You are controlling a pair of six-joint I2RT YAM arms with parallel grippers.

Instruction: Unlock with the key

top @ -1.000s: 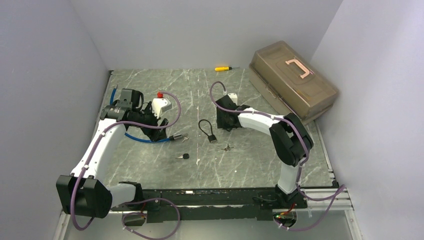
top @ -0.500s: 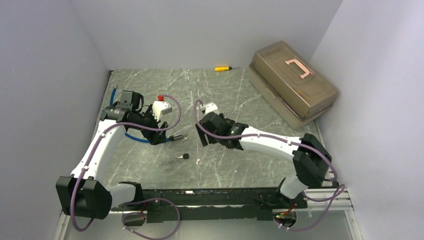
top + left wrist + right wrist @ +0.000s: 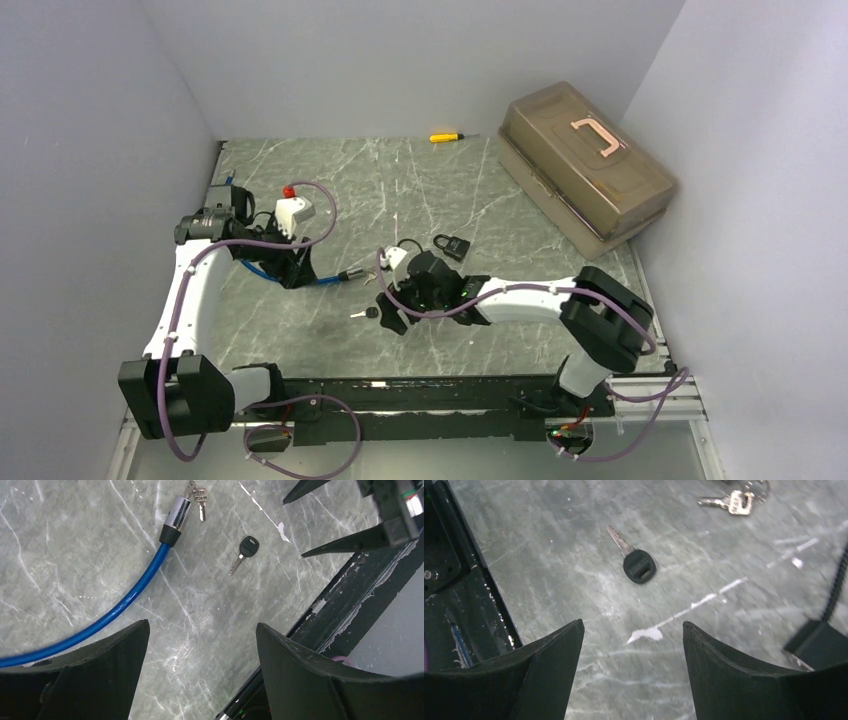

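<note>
Progress: early stage, est. Nothing is unlocked yet as far as can be seen.

Key [image 3: 636, 565] (black head) is seen flat on bench [image 3: 500, 215], near front edge, not gripped. Right tool [image 3: 633, 630] is held wide open, empty, low over bench w/ key just ahead of its fingers; no contact seen. Left tool [image 3: 202, 630] is also spread wide, nothing between fingers, hovering above blue cable lock [image 3: 125, 602]; key is seen in that view too, apart from the cable.

Padlock [image 3: 452, 246] is lying on bench behind right arm, well apart from key, untouched. Shackle looks closed in top view but too small to be sure. Small key bunch [image 3: 197, 492] is seen at the cable lock's metal end; whether one is inserted can't be told. Black key is assumed to be for the padlock; a judgement only.

Left to do: key to be picked up, padlock to be steadied (prob. by left tool), key inserted + turned, shackle popped.

Also in view: toolbox [image 3: 585, 160] at back right, screwdriver [image 3: 445, 136] at back edge.

Writing/brands: none legible. A faint mark is noted on key head in right wrist view, unreadable. No label readable on padlock or toolbox.
</note>
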